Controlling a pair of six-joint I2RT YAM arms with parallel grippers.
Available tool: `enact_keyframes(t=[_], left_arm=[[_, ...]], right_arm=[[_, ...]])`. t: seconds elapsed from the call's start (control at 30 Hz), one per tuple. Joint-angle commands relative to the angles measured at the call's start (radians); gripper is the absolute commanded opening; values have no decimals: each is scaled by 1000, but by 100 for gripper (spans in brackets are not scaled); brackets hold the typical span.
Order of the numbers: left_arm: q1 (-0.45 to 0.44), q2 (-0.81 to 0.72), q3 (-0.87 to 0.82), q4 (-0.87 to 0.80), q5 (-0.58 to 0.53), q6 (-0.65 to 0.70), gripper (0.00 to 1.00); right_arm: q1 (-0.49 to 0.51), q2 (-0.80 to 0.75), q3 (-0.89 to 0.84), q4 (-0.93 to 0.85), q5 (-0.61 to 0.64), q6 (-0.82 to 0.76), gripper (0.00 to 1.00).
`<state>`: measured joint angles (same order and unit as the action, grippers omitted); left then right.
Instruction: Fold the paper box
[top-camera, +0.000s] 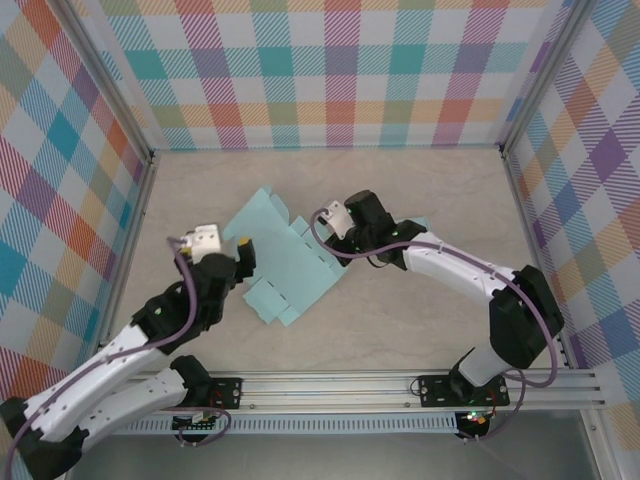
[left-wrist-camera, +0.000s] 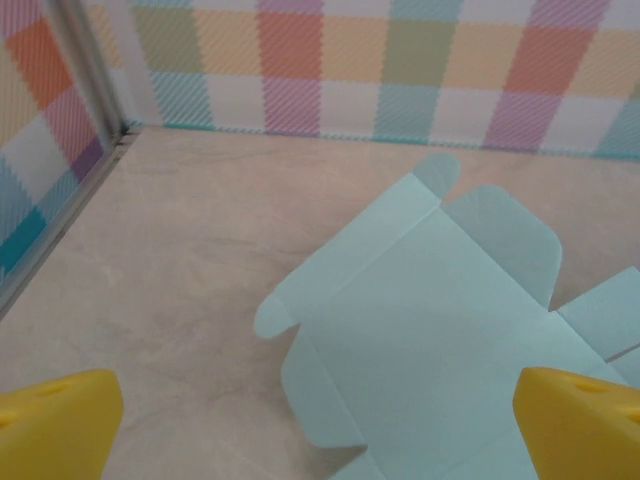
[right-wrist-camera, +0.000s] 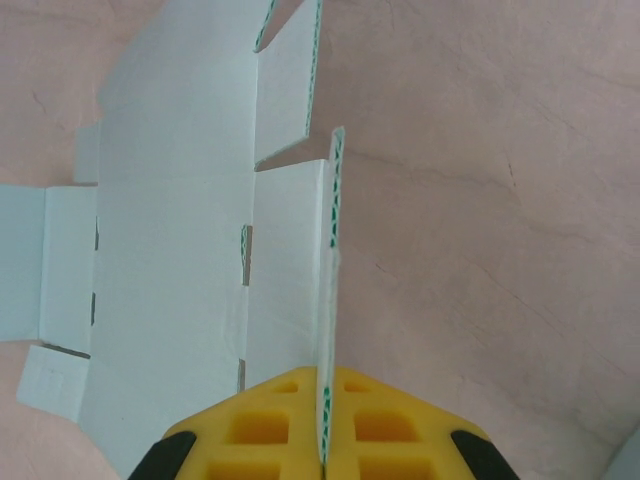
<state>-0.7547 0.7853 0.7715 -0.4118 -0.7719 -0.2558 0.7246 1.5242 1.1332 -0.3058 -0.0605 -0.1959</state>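
The pale teal paper box blank (top-camera: 283, 262) lies mostly flat on the table's middle; in the left wrist view the blank (left-wrist-camera: 440, 320) spreads out with its rounded tabs showing. My right gripper (top-camera: 340, 243) is shut on the blank's right side flap. That flap (right-wrist-camera: 333, 230) stands upright on edge, pinched between the yellow fingers (right-wrist-camera: 260, 430), and the white inside of the blank (right-wrist-camera: 170, 250) lies to their left. My left gripper (top-camera: 241, 262) hovers at the blank's left edge, open, its yellow fingertips (left-wrist-camera: 55, 425) spread wide with nothing between them.
Checkered walls enclose the table on three sides, with aluminium posts at the back corners (top-camera: 152, 152). A metal rail (top-camera: 400, 385) runs along the near edge by the arm bases. Bare tabletop (top-camera: 440, 190) lies behind and right of the blank.
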Motion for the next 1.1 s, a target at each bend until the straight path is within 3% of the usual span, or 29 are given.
enact_keyframes(t=[0.0, 0.23, 0.4, 0.53, 0.83, 1.03, 1.07], left_arm=[[77, 101, 51, 206, 342, 302, 100], [211, 206, 135, 315, 811, 566, 100], [271, 339, 314, 157, 1051, 718, 99], [300, 459, 498, -81, 1283, 895, 98], [310, 691, 787, -449, 1385, 1174, 95], [310, 707, 795, -485, 1390, 1227, 94], [310, 712, 798, -483, 1383, 1228, 89]], right_arm=[[-15, -70, -7, -55, -32, -127, 0], [-77, -157, -9, -103, -135, -178, 0], [-88, -183, 9, -135, -183, -205, 0], [-88, -184, 36, -174, -198, -209, 0], [-88, -229, 46, -195, -222, -204, 0], [-88, -217, 69, -214, -230, -202, 0], [-88, -215, 75, -218, -235, -203, 0]])
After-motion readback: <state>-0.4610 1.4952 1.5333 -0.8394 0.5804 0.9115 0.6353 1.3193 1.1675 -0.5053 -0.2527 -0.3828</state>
